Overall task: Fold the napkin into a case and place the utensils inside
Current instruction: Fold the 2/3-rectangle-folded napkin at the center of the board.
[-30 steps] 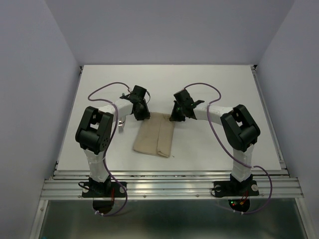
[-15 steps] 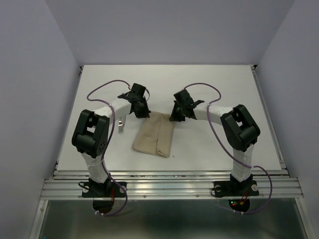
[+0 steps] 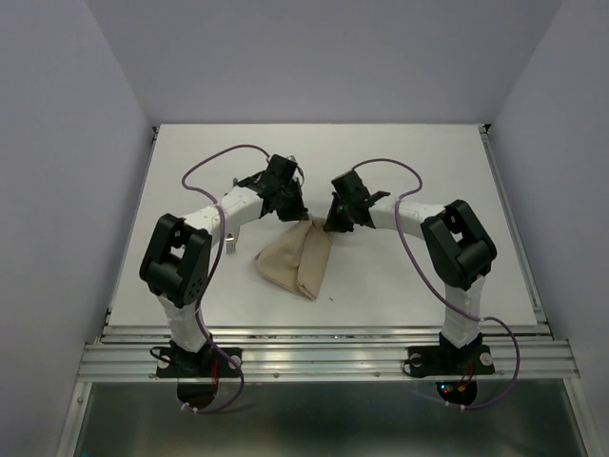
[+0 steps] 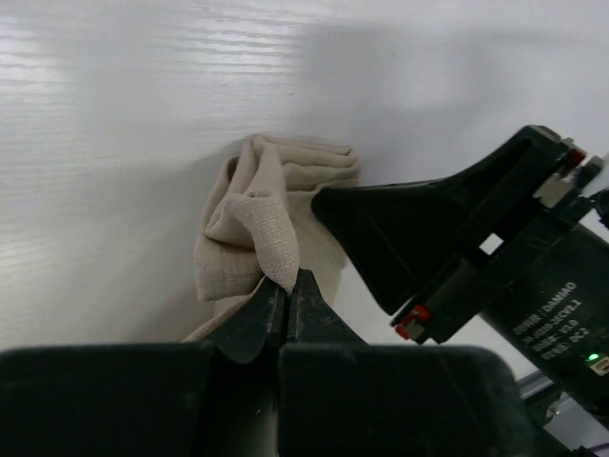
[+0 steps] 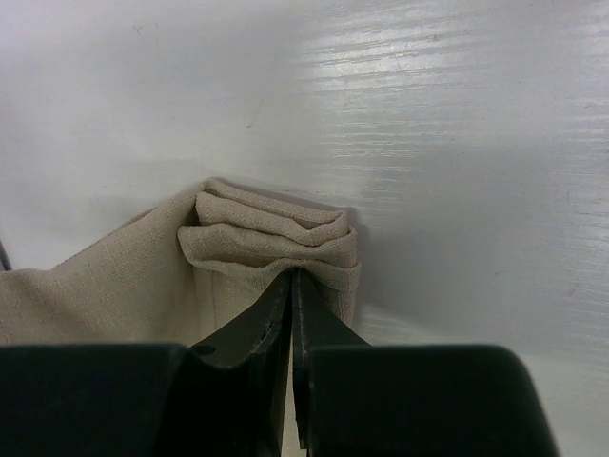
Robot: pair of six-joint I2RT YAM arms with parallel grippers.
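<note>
The beige napkin (image 3: pixel 293 261) lies folded mid-table, its far edge gathered into a bunch. My left gripper (image 3: pixel 304 218) is shut on the far left corner of the cloth (image 4: pixel 255 209), pinching it at the jaw tips (image 4: pixel 287 279). My right gripper (image 3: pixel 332 227) is shut on the far right corner, where stacked folds (image 5: pixel 271 238) sit just above its tips (image 5: pixel 292 276). The two grippers are close together; the right one's black body (image 4: pixel 457 243) shows in the left wrist view. Of the utensils, only a fork's tines (image 3: pixel 231 248) and a dark handle end peek out beside the left forearm.
The white table (image 3: pixel 400 162) has a raised rail along its right side (image 3: pixel 511 219) and a metal frame at the near edge (image 3: pixel 324 347). Purple cables loop above both arms.
The left gripper has shut on the napkin's far left corner and swung right toward the right gripper, drawing the cloth's far edge into a bunch. The right arm has stayed put.
</note>
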